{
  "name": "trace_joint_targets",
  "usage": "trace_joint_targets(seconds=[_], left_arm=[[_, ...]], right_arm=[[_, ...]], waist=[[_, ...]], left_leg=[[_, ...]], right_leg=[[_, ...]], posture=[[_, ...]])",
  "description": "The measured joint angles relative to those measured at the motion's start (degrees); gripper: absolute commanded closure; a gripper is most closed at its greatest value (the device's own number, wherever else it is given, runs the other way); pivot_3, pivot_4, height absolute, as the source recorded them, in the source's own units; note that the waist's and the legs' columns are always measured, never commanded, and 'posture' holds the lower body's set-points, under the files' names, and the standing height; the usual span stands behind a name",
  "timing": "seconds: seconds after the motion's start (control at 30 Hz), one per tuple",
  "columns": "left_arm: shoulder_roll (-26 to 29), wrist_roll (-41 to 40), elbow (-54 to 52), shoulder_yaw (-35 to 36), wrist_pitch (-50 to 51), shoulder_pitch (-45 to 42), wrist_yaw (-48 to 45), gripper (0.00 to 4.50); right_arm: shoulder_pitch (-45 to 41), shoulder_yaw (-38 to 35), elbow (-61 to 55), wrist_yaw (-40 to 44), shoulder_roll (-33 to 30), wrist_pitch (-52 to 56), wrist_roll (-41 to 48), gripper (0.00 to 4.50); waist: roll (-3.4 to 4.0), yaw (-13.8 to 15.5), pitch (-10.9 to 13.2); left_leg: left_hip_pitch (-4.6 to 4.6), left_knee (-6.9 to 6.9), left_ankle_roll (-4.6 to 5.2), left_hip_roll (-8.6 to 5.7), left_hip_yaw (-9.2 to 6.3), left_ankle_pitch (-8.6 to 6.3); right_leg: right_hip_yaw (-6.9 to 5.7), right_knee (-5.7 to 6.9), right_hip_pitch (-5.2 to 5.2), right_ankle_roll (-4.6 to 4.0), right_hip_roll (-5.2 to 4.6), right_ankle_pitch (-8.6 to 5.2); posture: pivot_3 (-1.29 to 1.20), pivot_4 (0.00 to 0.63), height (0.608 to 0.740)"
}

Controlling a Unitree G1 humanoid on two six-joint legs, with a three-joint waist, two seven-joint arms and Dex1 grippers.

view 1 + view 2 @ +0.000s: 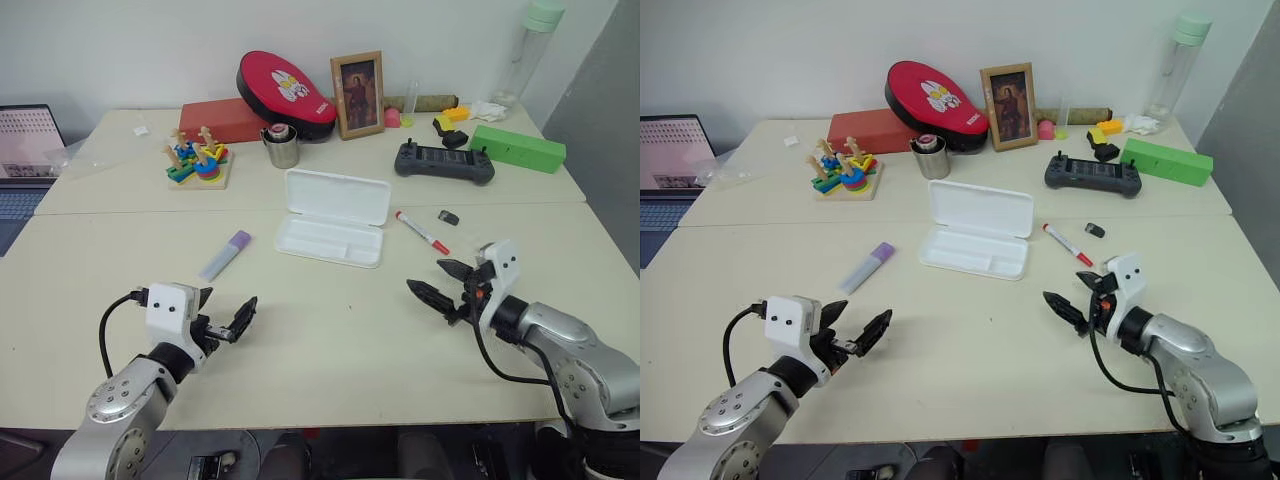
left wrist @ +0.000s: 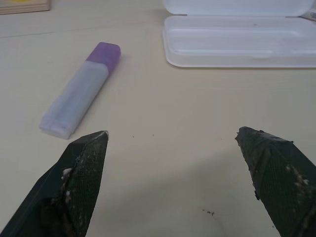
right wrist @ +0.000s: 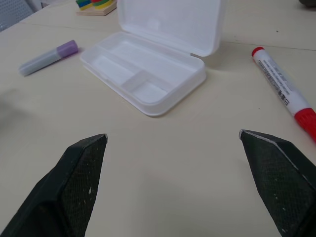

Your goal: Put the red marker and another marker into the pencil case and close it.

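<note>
Left eye view gives me bare worktop between both claws and the near edge. I count one pencil case, lid open, mid-worktop, one red marker just right of it, and one lavender marker to its left. Left claw and right claw both gape empty, each near and short of its marker; the case looks empty.

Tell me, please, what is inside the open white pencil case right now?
The pencil case lies open and holds nothing; its bare moulded compartments show. The red marker and the lavender marker lie on the table outside it.
</note>
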Motion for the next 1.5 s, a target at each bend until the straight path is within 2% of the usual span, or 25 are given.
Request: trace_joint_targets(seconds=[0.23, 0.37, 0.57, 0.83, 0.93, 0.97, 1.0, 1.17, 1.5], left_arm=[[4.81, -2.11, -0.13, 1.7, -0.18, -0.83, -5.21, 0.08], [8.75, -2.07, -0.07, 2.2, -0.4, -1.54, -7.89, 0.08], [11.56, -0.06, -0.06, 2.15, -1.73, -0.75, -10.13, 0.08], [11.42, 0.45, 0.01, 2.15, -1.74, -1.24, -10.01, 0.08], [11.13, 0.84, 0.0, 2.15, -1.86, -0.99, -9.8, 0.0], [11.06, 0.92, 0.0, 2.14, -1.86, -0.97, -9.69, 0.0], [10.85, 1.17, 0.01, 2.14, -2.06, -0.86, -9.46, 0.0], [10.74, 1.7, 0.06, 2.13, -2.74, -0.64, -8.98, 0.0], [10.1, 2.35, 0.12, 2.07, -2.94, -0.51, -8.78, 0.0]], right_arm=[[-4.48, 3.97, -0.62, 4.2, -2.52, -0.46, -1.26, 0.0], [-11.41, 12.5, 4.38, 8.88, -5.86, -5.48, -9.35, 0.0], [-20.06, 23.63, 14.81, 15.33, -4.52, -11.13, -18.86, 0.0], [-25.04, 25.5, 21.26, 18.58, -0.78, -15.0, -23.18, 0.0], [-27.55, 25.93, 24.05, 20.07, 0.69, -16.13, -24.82, 0.6], [-27.88, 26.05, 24.48, 20.19, 0.78, -16.34, -24.99, 0.68], [-28.39, 26.27, 25.71, 20.66, 1.0, -17.04, -25.68, 1.06], [-30.01, 27.68, 31.79, 21.42, 3.48, -18.71, -28.34, 2.33], [-35.31, 28.82, 40.14, 23.69, 6.07, -20.09, -33.8, 2.42]], waist=[[-0.02, 0.05, 0.0], [-0.05, -0.28, 0.0], [-0.06, -0.95, 0.01], [-0.11, -1.06, 0.04], [-0.11, -1.28, 0.04], [-0.11, -1.3, 0.04], [-0.13, -1.3, 0.04], [-0.12, -1.37, 0.04], [-0.12, -1.41, 0.04]], left_leg=[[-0.02, -0.03, 0.0, 0.0, 0.0, 0.0], [0.03, -0.03, 0.0, 0.02, 0.01, 0.0], [-0.02, -0.05, 0.0, 0.03, 0.03, 0.0], [-0.06, -0.05, -0.01, 0.03, 0.02, 0.0], [-0.04, -0.05, -0.01, 0.03, 0.02, 0.0], [-0.04, -0.05, -0.01, 0.03, 0.02, 0.0], [-0.04, -0.04, -0.01, 0.04, 0.01, 0.0], [-0.04, -0.04, -0.01, 0.03, 0.02, 0.0], [-0.05, -0.04, -0.01, 0.03, 0.02, 0.0]], right_leg=[[-0.02, -0.06, 0.02, 0.0, -0.01, 0.0], [-0.02, -0.04, 0.02, 0.0, 0.0, 0.0], [-0.01, -0.07, -0.02, 0.0, 0.0, 0.0], [-0.04, -0.1, -0.03, -0.01, -0.01, 0.0], [-0.04, -0.05, -0.05, -0.01, -0.01, 0.0], [-0.04, -0.04, -0.05, -0.01, -0.01, 0.0], [-0.04, -0.04, -0.04, -0.01, -0.01, 0.0], [-0.03, -0.03, -0.07, -0.01, -0.01, 0.01], [-0.03, -0.04, -0.08, -0.03, -0.01, 0.01]], posture=[[0.0, 0.15, 0.74], [0.0, 0.15, 0.74], [0.0, 0.15, 0.74], [0.0, 0.15, 0.74], [0.0, 0.15, 0.74], [0.0, 0.15, 0.74], [0.0, 0.15, 0.74], [0.0, 0.15, 0.74], [0.0, 0.15, 0.74]])
